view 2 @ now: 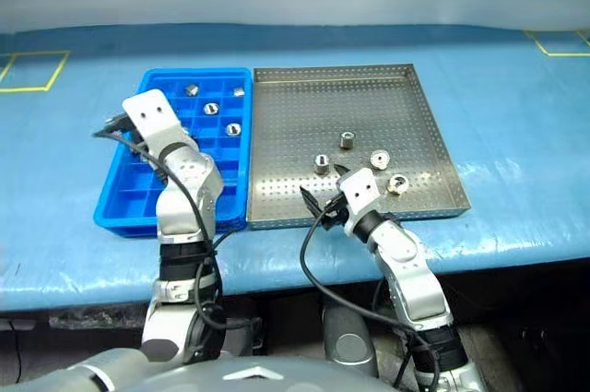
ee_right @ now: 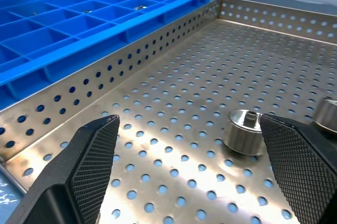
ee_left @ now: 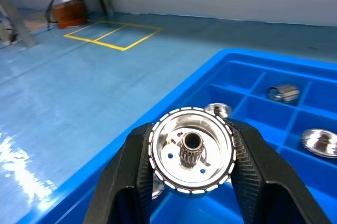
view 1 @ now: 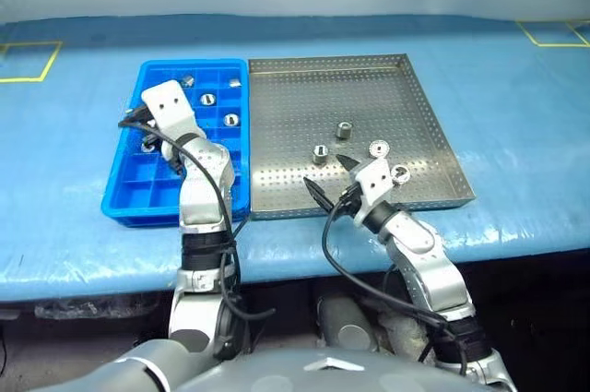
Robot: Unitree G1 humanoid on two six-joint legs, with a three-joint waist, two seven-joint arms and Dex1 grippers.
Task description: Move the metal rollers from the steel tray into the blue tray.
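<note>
I had the left gripper (ee_left: 192, 182) over the blue tray (view 1: 129, 184), jaws clamped on a flanged metal roller (ee_left: 191, 150), while the right gripper (view 1: 332, 177) hung with jaws wide and empty above the steel tray (view 1: 277, 134), 4 rollers (view 1: 344, 130) lying there.

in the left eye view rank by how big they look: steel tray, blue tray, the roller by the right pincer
1. steel tray
2. blue tray, narrower, partly hidden by the left arm
3. roller beside the right pincer, far the smallest
</note>
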